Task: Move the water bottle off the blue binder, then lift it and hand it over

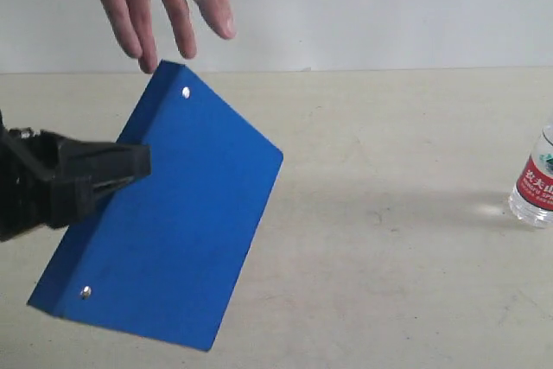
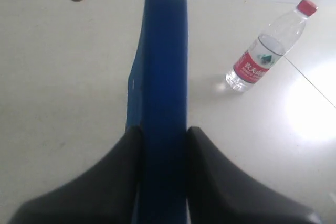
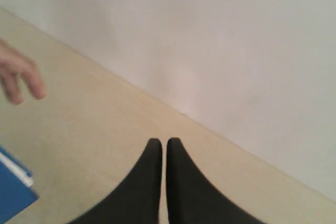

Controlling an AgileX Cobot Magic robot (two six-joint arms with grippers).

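The blue binder (image 1: 173, 222) hangs tilted in the air above the table, its silver rivets showing near two corners. My left gripper (image 1: 138, 164) is shut on its left edge; in the left wrist view the binder's edge (image 2: 160, 103) runs between the two black fingers (image 2: 163, 132). The water bottle (image 1: 536, 186), clear with a red-and-white label, stands on the table at the far right edge, apart from the binder; the left wrist view shows its red cap (image 2: 262, 56). My right gripper (image 3: 164, 142) is shut on nothing, pointing toward the wall.
A person's hand (image 1: 160, 2) reaches down from the top left, fingertips just above the binder's upper corner. It also shows blurred in the right wrist view (image 3: 18, 77). The beige table (image 1: 389, 283) meets a pale wall at the back.
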